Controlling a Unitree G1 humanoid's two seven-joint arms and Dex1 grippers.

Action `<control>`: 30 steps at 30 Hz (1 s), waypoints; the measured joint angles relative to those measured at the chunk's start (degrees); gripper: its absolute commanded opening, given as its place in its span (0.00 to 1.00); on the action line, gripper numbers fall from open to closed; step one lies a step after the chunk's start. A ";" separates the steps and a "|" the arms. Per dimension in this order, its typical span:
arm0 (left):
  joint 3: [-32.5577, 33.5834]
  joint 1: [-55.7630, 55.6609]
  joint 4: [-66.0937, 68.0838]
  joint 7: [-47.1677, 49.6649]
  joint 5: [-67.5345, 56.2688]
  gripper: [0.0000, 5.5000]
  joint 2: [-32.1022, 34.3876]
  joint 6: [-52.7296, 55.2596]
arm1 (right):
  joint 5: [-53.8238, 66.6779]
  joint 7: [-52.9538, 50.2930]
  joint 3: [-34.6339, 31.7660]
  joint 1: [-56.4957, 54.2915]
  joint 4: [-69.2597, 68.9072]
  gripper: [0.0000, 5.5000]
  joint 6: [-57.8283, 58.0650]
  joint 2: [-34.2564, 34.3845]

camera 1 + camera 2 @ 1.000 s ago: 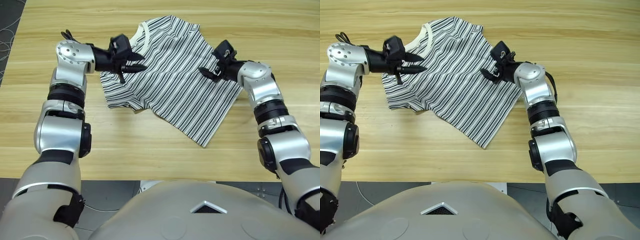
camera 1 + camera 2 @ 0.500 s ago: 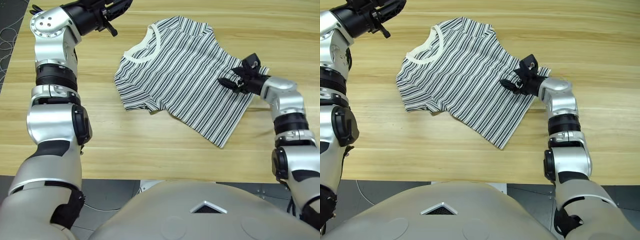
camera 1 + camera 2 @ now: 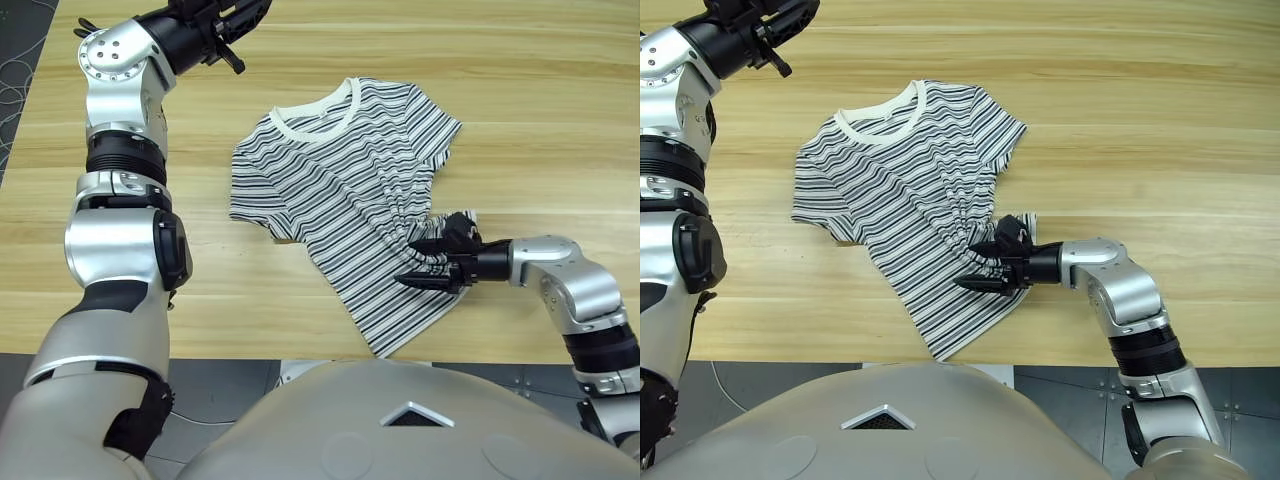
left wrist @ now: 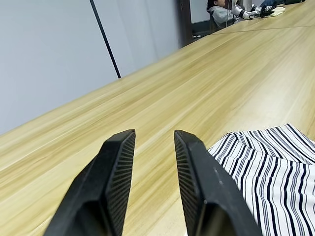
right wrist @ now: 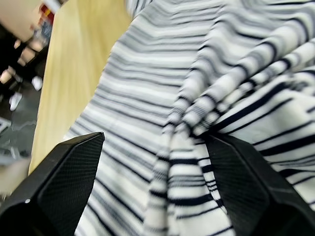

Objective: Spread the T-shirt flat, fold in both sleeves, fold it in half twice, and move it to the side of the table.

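A black-and-white striped T-shirt (image 3: 340, 170) lies face up on the wooden table (image 3: 560, 120), its cream collar (image 3: 315, 112) toward the far side and its hem corner reaching the front edge. The cloth is bunched and wrinkled near its right hem. My right gripper (image 3: 422, 264) rests low on that bunch, open, with its fingers spread wide and a ridge of striped fabric (image 5: 162, 98) between them. My left gripper (image 3: 245, 30) is raised above the far left of the table, open with nothing between its fingers, well clear of the shirt (image 4: 266, 162).
Bare wood stretches to the right of the shirt and behind it. The table's front edge (image 3: 250, 352) runs just below the hem, and its left edge (image 3: 30, 100) borders dark floor.
My right gripper has drawn back toward the front edge, and the shirt has slid nearer and turned with it, bunching at the right hem. The left gripper has risen and moved to the far left.
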 measured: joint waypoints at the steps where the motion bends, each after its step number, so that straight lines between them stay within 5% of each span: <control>1: 0.00 0.32 -0.01 -0.01 0.00 0.27 -0.14 -0.08 | 2.12 -1.30 -1.73 -0.69 0.35 0.69 2.86 1.17; 5: -0.12 1.52 -0.03 -0.12 0.18 0.27 -0.82 -0.32 | 16.40 0.44 -11.90 -4.95 -1.66 0.69 10.44 2.48; 12: -0.57 2.30 -0.92 -1.42 0.21 0.27 -1.02 -0.45 | 27.74 5.84 -16.85 -10.44 -1.38 0.69 13.88 1.55; 17: -0.59 2.87 -2.19 -1.85 0.09 0.27 -1.58 -0.41 | 9.28 -10.64 -9.44 -20.01 11.80 0.69 1.38 7.38; 21: -0.50 4.20 -5.70 -3.04 -0.50 0.27 -1.94 0.21 | -8.43 -23.26 -1.31 -31.00 36.76 0.69 -13.62 15.44; 30: -0.26 11.88 -22.19 -4.69 -4.78 0.27 -3.44 4.94 | -21.98 -25.67 2.39 -45.93 69.27 0.69 -32.77 23.59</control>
